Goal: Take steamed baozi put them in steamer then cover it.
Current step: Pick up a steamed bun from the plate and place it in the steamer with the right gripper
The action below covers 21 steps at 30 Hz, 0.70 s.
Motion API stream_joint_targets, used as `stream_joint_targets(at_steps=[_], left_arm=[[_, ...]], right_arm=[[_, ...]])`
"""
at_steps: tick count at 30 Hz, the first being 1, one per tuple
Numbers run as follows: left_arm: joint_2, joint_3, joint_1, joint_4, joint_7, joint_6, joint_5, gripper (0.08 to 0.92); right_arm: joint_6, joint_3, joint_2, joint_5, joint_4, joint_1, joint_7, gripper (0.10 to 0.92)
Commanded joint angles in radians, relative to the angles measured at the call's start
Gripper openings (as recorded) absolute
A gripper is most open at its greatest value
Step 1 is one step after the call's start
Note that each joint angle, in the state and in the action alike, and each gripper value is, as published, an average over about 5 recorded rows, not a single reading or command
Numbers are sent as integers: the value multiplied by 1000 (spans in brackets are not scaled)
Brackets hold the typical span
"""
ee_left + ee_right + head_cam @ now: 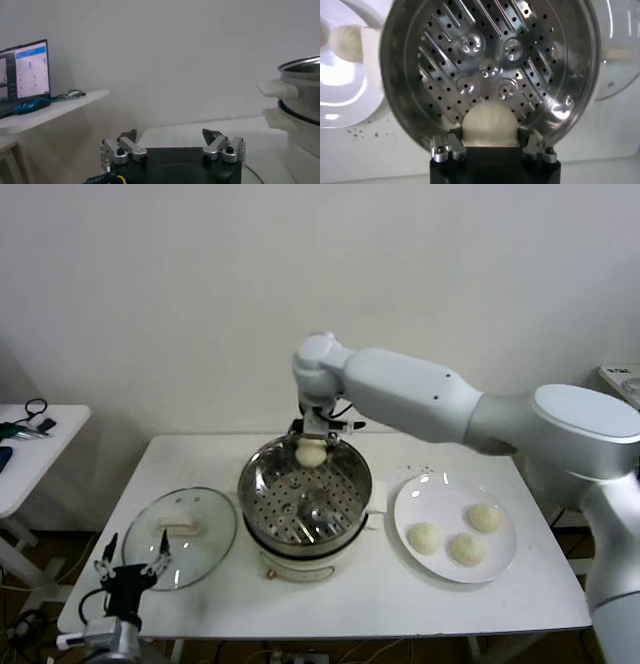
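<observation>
The shiny steel steamer (270,484) on its white pot base stands mid-table, its perforated bottom bare (490,65). My right gripper (311,446) is shut on a cream-white baozi (311,454) and holds it over the steamer's far rim; in the right wrist view the bun (488,125) sits between the fingers (453,136). Three more baozi (467,548) lie on the white plate (500,564) to the right. The glass cover (200,544) with its cream handle (176,527) lies flat left of the steamer. My left gripper (130,559) is open and empty, parked at the front left corner.
A side table (40,444) with cables stands to the left, and shows in the left wrist view (55,107) with a monitor (25,72). The steamer's side handle (275,90) is off to that gripper's side.
</observation>
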Motion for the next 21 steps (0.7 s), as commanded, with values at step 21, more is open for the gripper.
stream_joint_targets(at_steps=[21], left_arm=[[-6,3,-3,42,0,-10,8,823]], right_arm=[[21,16,53,-63,-124,-86,35,789]])
